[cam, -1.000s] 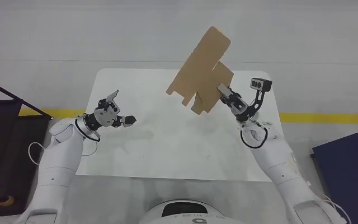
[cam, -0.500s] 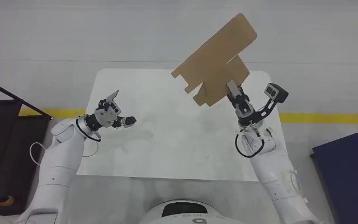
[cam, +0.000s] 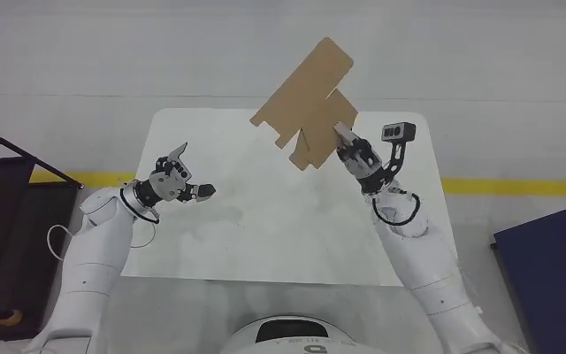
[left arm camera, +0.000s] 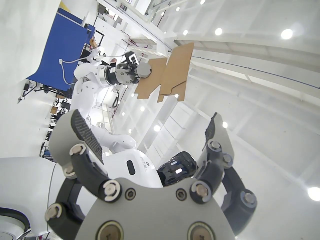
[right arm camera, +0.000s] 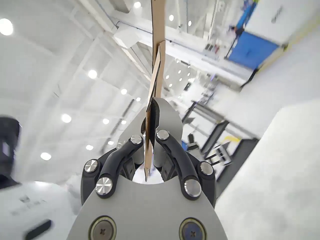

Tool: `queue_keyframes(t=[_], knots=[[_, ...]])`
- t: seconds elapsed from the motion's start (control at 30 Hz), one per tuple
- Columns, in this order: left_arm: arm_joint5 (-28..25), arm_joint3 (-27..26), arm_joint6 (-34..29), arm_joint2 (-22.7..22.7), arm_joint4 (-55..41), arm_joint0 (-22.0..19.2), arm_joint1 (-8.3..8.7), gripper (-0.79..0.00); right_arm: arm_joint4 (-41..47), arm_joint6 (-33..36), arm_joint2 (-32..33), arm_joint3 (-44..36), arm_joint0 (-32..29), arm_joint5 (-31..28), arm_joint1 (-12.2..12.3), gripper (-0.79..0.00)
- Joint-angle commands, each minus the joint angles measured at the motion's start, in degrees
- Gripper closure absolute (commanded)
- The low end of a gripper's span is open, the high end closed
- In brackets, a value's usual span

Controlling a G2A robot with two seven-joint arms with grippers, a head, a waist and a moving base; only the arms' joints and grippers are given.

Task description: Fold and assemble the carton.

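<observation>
We see a white table (cam: pixel 265 257) with rounded corners standing on a pale grey floor. A yellow line (cam: pixel 504 186) runs across the floor behind it. A dark panel (cam: pixel 18 177) stands off the table's left side and a blue one (cam: pixel 539 257) off its right. The wrist views look up into a high white hall with rows of round ceiling lights (left arm camera: pixel 286 34) and a blue partition (left arm camera: pixel 67 43) farther back.

The carton (cam: pixel 305 102) is a flat, unfolded sheet of brown board, lifted clear of the table. In the top view it lies over the table's far edge, right of centre, and one long flap reaches out past that edge. The faces we can see are plain brown.

The right gripper (cam: pixel 340 133) is clamped on the carton's edge nearest the right arm. In its own wrist view we look along the sheet (right arm camera: pixel 158 26) edge-on, and it runs straight up from between the closed right gripper (right arm camera: pixel 152 106). The left wrist view shows the same grip from afar, with the right gripper (left arm camera: pixel 143 71) pinching one panel and the carton (left arm camera: pixel 177 71) beyond it.

The left gripper (cam: pixel 196 168) sits above the table's left side, well apart from the carton. Its fingers are spread wide with nothing between them, as its own view shows (left arm camera: pixel 145 126).
</observation>
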Motion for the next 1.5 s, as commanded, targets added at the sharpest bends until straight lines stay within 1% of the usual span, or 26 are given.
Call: queue_keyframes(t=[0.0,0.07,0.1,0.17,0.2,0.27,0.33,0.47,0.8,0.83,0.87,0.9,0.93,0.97,1.1,1.13,1.17,1.23,1.33,1.47], knots=[[0.0,0.0,0.0,0.0,0.0,0.0,0.0,-0.785,21.8,10.5,1.5,3.7,1.7,16.0,0.3,0.0],[0.0,0.0,0.0,0.0,0.0,0.0,0.0,-0.785,27.5,14.2,1.6,6.8,3.4,25.7,0.4,0.0],[0.0,0.0,0.0,0.0,0.0,0.0,0.0,-0.785,30.4,14.1,1.4,8.5,4.3,30.8,0.3,0.0],[0.0,0.0,0.0,0.0,0.0,0.0,0.0,-0.785,35.0,15.2,0.5,11.0,6.0,39.3,0.1,0.0],[0.0,0.0,0.0,0.0,0.0,0.0,0.0,-0.785,35.8,15.0,0.1,12.1,7.0,42.5,0.1,0.0],[0.0,0.0,0.0,0.0,0.0,0.0,0.0,-0.785,37.4,16.6,-1.3,13.2,8.2,47.4,-0.1,0.0],[0.0,0.0,0.0,0.0,0.0,0.0,0.0,-0.785,38.2,17.7,-2.5,14.2,8.9,50.5,-0.4,0.0],[0.0,0.0,0.0,0.0,0.0,0.0,0.0,-0.785,44.2,17.9,-4.2,17.4,10.5,59.1,-1.0,0.0],[0.0,0.0,0.0,0.0,0.0,0.0,0.0,-0.785,44.1,17.7,-4.3,17.8,11.0,59.2,-1.0,0.0],[0.0,0.0,0.0,0.0,0.0,0.0,0.0,-0.785,45.1,17.5,-4.6,17.7,10.6,60.6,-1.1,0.0],[0.0,0.0,0.0,0.0,0.0,0.0,0.0,-0.785,47.2,15.9,-4.6,18.0,10.4,63.5,-1.1,0.0],[0.0,0.0,0.0,0.0,0.0,0.0,0.0,-0.785,47.6,14.2,-3.9,17.5,10.7,63.7,-1.0,0.0],[0.0,0.0,0.0,0.0,0.0,0.0,0.0,-0.785,48.8,13.3,-3.7,17.2,10.2,65.5,-1.0,0.0],[0.0,0.0,0.0,0.0,0.0,0.0,0.0,-0.785,51.6,13.1,-3.5,16.8,9.8,69.9,-0.9,0.0],[0.0,0.0,0.0,0.0,0.0,0.0,0.0,-0.785,58.2,8.0,-1.5,16.3,9.0,79.3,-0.4,0.0],[0.0,0.0,0.0,0.0,0.0,0.0,0.0,-0.785,60.7,6.0,-1.5,16.9,8.6,82.2,-0.3,0.0],[0.0,0.0,0.0,0.0,0.0,0.0,0.0,-0.785,64.7,2.7,-3.0,17.6,8.3,83.5,-0.4,0.0],[0.0,0.0,0.0,0.0,0.0,0.0,0.0,-0.785,73.3,-3.4,-5.6,16.7,8.4,83.5,0.0,0.0],[0.0,0.0,0.0,0.0,0.0,0.0,0.0,-0.785,84.5,-13.5,-8.1,14.4,8.8,83.5,1.4,0.0],[0.0,0.0,0.0,0.0,0.0,0.0,0.0,-0.785,96.5,-24.9,-10.3,10.1,8.6,83.5,3.7,0.0]])
